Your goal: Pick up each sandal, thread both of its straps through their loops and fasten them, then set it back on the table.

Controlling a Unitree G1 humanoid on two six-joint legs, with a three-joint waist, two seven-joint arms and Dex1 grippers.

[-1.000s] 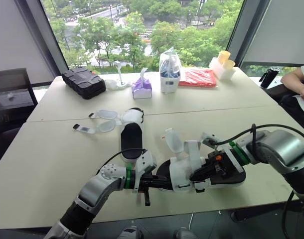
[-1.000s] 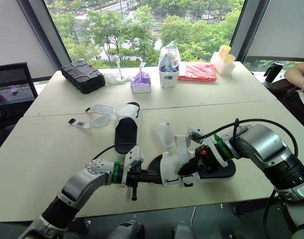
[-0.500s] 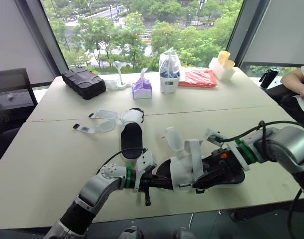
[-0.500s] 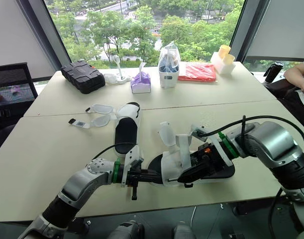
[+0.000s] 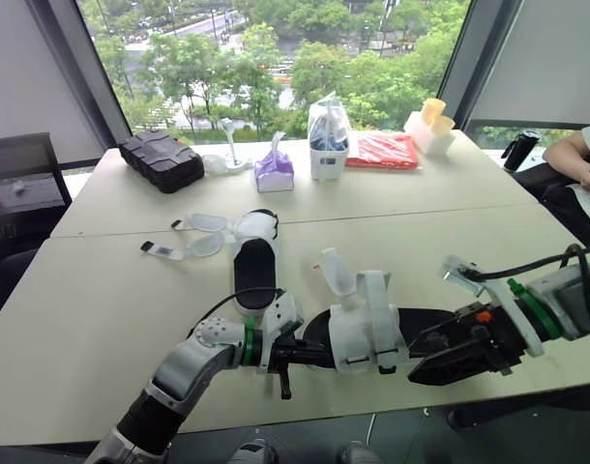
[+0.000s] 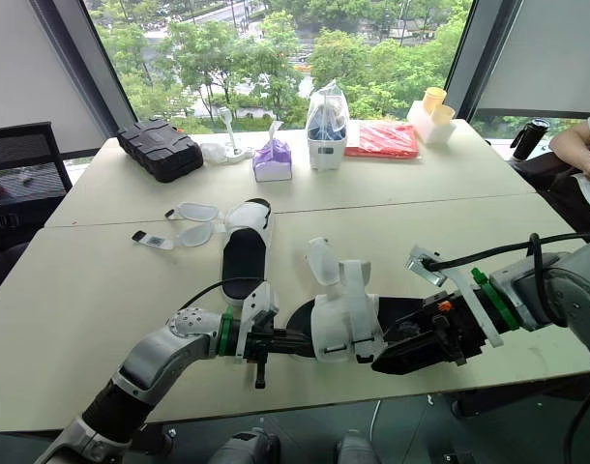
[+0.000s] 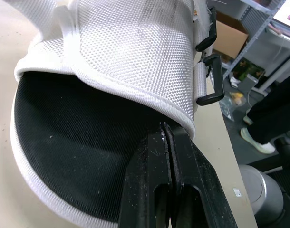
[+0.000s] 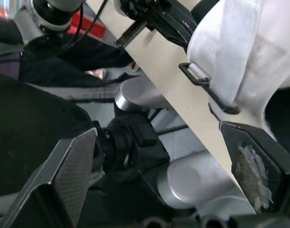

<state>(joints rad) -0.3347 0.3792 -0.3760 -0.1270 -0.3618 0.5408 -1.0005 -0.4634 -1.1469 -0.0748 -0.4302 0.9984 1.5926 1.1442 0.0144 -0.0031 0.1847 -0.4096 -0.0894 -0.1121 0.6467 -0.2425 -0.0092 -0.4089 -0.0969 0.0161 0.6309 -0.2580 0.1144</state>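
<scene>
The left pincer (image 5: 309,355) is pressed together on the toe rim of a black-soled sandal with white mesh straps (image 5: 368,333), pinning it to the pale desk (image 5: 102,300) near its front edge. The right pincer (image 5: 418,356) hangs spread wide beside the heel, holding nothing and apart from the straps.

By my reading, this sandal's fastening is in hand but unfinished. One broad white mesh strap (image 5: 373,302) stands upright over the instep, and a rounded white tab (image 5: 336,271) sticks up behind it. One of the two black plastic loops (image 7: 209,90) on the side has a strap through it; the other looks empty. The next move probably calls for the right pincer to catch a free strap end and feed it through a loop.

A second black-and-white sandal (image 5: 255,261) lies further back with its straps splayed open.
</scene>
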